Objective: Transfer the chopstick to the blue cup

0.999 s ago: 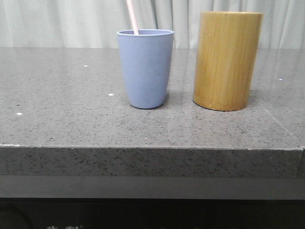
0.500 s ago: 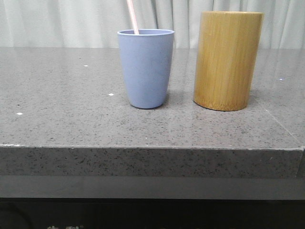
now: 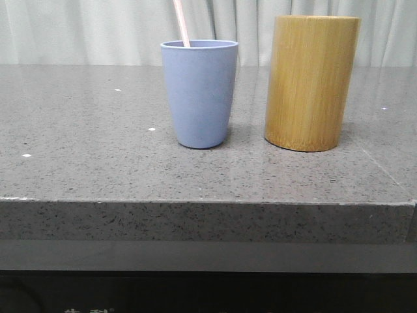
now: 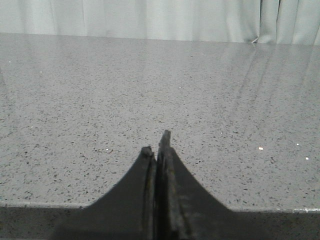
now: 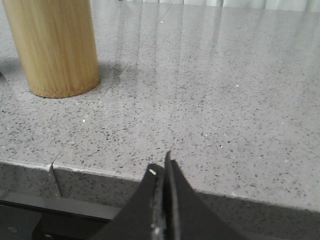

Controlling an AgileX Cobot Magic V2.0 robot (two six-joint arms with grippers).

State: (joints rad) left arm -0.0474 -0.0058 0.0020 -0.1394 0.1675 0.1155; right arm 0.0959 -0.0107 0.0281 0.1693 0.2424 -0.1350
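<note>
A tall bamboo cylinder (image 3: 311, 83) stands upright on the grey speckled desk (image 3: 98, 163), with pale curtains (image 3: 85, 29) hanging behind.

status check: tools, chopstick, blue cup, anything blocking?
Left tool shut, holding nothing. Right tool shut, holding nothing. Chopstick standing in blue cup, leaning left. Bamboo cylinder beside the cup, apart; nothing blocking.

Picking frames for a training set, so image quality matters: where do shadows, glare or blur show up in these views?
Front view: sharp, even light; the blue cup and bamboo cylinder cast soft shadows at their bases. Right wrist view: pale streaky reflections on the countertop; the right tool is dark and slightly soft. Left wrist view: similar streaks, left tool silhouetted.
</note>
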